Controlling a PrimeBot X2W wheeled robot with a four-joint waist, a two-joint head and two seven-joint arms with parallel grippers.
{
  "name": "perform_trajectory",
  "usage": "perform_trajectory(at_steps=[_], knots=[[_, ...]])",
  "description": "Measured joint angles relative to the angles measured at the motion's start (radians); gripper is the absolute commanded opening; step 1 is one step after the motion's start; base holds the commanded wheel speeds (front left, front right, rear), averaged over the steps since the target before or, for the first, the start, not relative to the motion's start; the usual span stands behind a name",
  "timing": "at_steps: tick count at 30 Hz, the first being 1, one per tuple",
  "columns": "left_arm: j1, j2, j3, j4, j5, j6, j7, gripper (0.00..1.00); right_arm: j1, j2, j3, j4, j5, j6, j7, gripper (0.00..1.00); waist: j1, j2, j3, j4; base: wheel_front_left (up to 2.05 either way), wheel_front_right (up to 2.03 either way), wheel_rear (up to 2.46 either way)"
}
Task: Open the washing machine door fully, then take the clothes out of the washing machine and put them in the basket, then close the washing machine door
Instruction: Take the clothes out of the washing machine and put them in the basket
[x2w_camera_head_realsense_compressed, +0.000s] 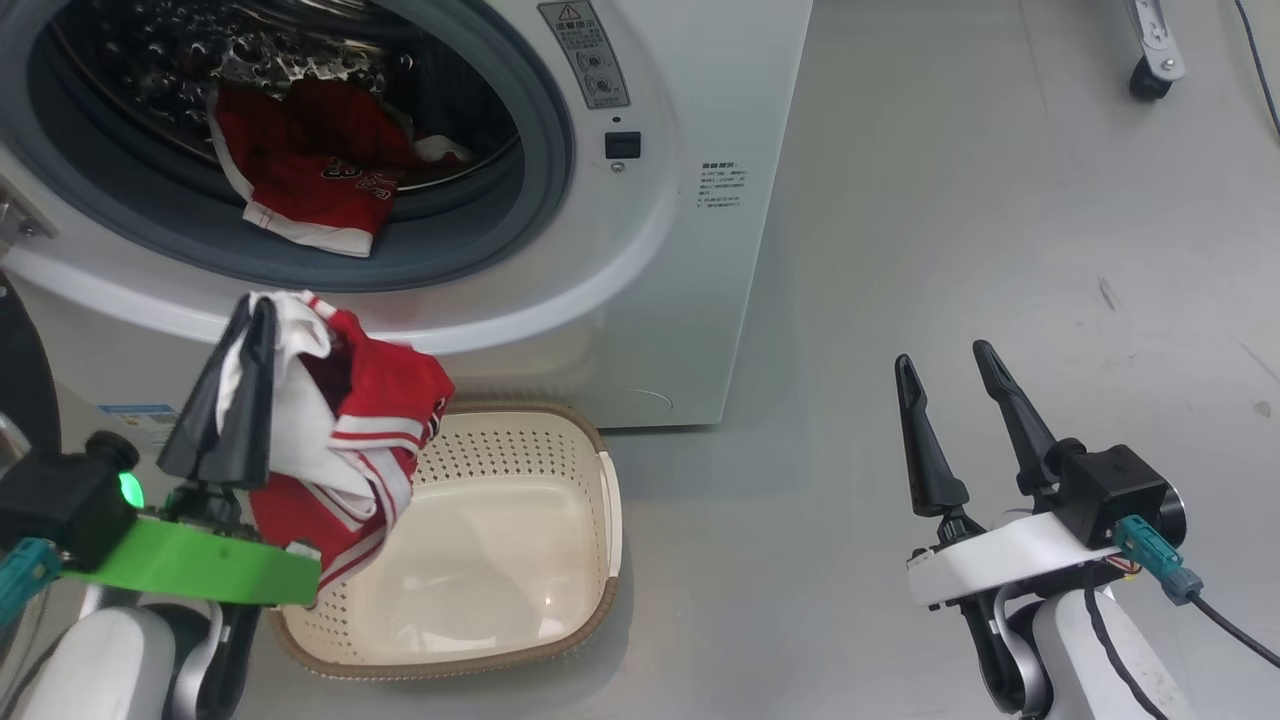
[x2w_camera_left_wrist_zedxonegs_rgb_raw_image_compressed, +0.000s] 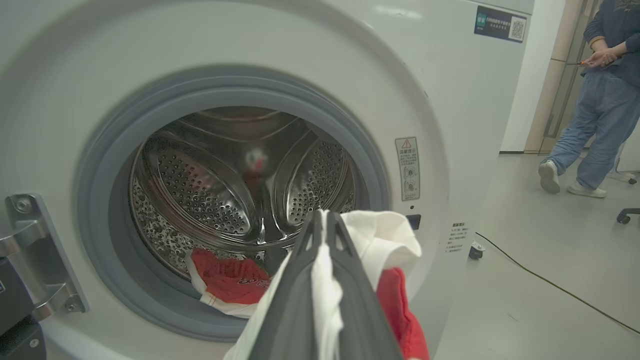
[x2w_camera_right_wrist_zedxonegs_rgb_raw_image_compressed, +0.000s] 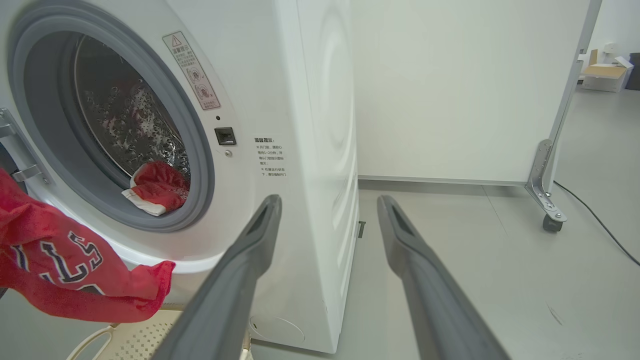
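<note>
My left gripper (x2w_camera_head_realsense_compressed: 255, 310) is shut on a red and white garment (x2w_camera_head_realsense_compressed: 350, 440), which hangs over the left part of the cream basket (x2w_camera_head_realsense_compressed: 612, 520). The basket stands on the floor against the white washing machine (x2w_camera_head_realsense_compressed: 650, 250). The door's black rim (x2w_camera_head_realsense_compressed: 20, 370) shows at the far left, swung open. A second red garment (x2w_camera_head_realsense_compressed: 320, 180) lies at the front of the steel drum. In the left wrist view white cloth sits pinched between the left gripper (x2w_camera_left_wrist_zedxonegs_rgb_raw_image_compressed: 322, 220) fingers. My right gripper (x2w_camera_head_realsense_compressed: 940, 360) is open with nothing in it, above bare floor right of the basket.
A person in jeans (x2w_camera_left_wrist_zedxonegs_rgb_raw_image_compressed: 595, 125) stands on the far side of the machine. A black cable (x2w_camera_left_wrist_zedxonegs_rgb_raw_image_compressed: 550, 285) runs across the grey floor. A white partition (x2w_camera_right_wrist_zedxonegs_rgb_raw_image_compressed: 450, 90) on a caster (x2w_camera_right_wrist_zedxonegs_rgb_raw_image_compressed: 550, 222) stands behind the machine.
</note>
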Motion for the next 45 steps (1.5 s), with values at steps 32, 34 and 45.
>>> perform_trajectory(at_steps=[32,34,45], knots=[[-0.09,0.047,-0.121,0.334,-0.024,0.0,0.126,0.0,-0.081,0.01,0.043,-0.073,-0.012,-0.011,0.0,1.0,0.0,0.0,0.279,-0.13,0.0,0.0,0.0],[-0.105,0.047,-0.12,0.366,-0.032,0.0,0.134,0.0,-0.086,0.01,0.043,-0.077,-0.012,-0.015,0.0,1.0,0.0,0.0,0.297,-0.141,0.0,0.0,0.0],[-0.175,0.053,-0.08,0.594,-0.049,0.0,0.142,0.0,-0.093,0.012,0.036,-0.099,-0.04,-0.038,0.0,1.0,0.0,0.0,0.392,-0.176,0.0,0.0,0.0]])
